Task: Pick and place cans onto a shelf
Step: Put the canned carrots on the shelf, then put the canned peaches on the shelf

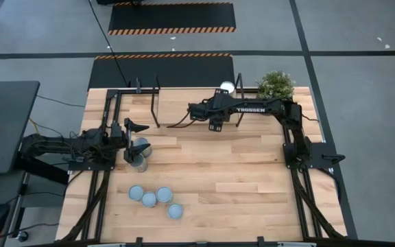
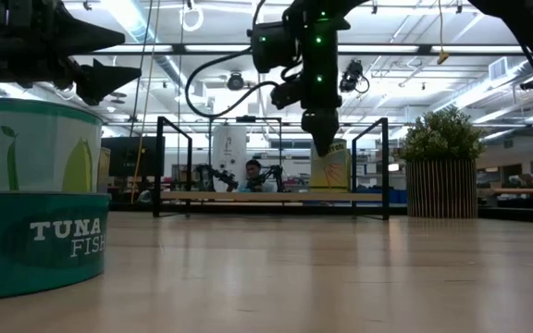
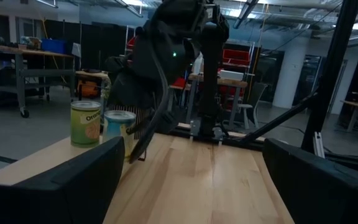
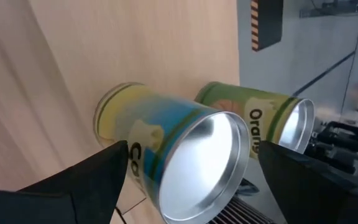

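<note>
Found the left gripper (image 1: 134,132) at the left side of the table, spread almost to its widest and gripping nothing. Saw two cans (image 1: 140,146) standing directly beneath its jaws, touching each other; in the low view, recognised a can (image 2: 35,194) with vegetables on its label just under the dark fingertips. Judged this wide opening as needed to pass down around a can's round body. Noted four more cans (image 1: 149,199) in a loose cluster on the table, well clear of both pairs of jaws, towards the front edge, not yet brought to the shelf (image 2: 248,196).

Farther to the right, found the right gripper (image 2: 325,141) stretched out to the back and hanging over the shelf, pointing down, also wide open with nothing in its hold. Saw a blue-and-yellow can (image 4: 166,155) upright on the shelf board right below and between these jaws, apparently untouched by either finger, and an orange-labelled can (image 4: 260,115) just beside it, outside the jaws. Probably set close together to leave room on the board for the rest. Left the plant (image 1: 276,84) at the back right corner, away from both jaws.
</note>
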You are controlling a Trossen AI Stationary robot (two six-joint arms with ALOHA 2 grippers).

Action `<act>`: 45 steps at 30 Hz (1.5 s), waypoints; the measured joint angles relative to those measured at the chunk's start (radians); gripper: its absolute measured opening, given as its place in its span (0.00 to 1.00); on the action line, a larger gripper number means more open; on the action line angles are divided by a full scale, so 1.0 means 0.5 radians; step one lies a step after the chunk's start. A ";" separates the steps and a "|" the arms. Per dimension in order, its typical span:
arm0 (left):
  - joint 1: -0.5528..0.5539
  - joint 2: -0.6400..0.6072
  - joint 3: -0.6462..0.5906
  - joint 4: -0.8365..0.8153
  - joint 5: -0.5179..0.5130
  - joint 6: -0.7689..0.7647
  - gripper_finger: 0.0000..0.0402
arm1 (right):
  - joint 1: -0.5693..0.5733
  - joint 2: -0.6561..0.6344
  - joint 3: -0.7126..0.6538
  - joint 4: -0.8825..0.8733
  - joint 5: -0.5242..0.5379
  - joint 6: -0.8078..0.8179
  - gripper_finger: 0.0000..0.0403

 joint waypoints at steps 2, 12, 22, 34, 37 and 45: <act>0.000 0.000 0.000 -0.002 0.001 0.001 0.96 | -0.002 0.000 0.001 -0.001 0.002 0.016 0.91; 0.000 0.000 0.000 0.014 0.000 0.001 0.96 | 0.057 -0.008 0.030 0.197 0.136 -0.136 0.91; 0.000 0.000 0.000 0.004 0.000 0.001 0.96 | -0.049 0.001 -0.102 0.298 0.223 -0.151 0.91; 0.000 0.000 0.000 -0.002 0.000 0.000 0.96 | -0.048 0.001 -0.126 0.103 0.301 -0.019 0.91; 0.000 0.000 0.000 -0.002 0.000 0.000 0.96 | -0.049 0.001 -0.126 0.103 0.304 -0.019 0.91; -0.001 0.000 0.000 -0.001 0.000 0.002 0.96 | 0.025 0.001 -0.126 0.270 0.194 -0.084 0.91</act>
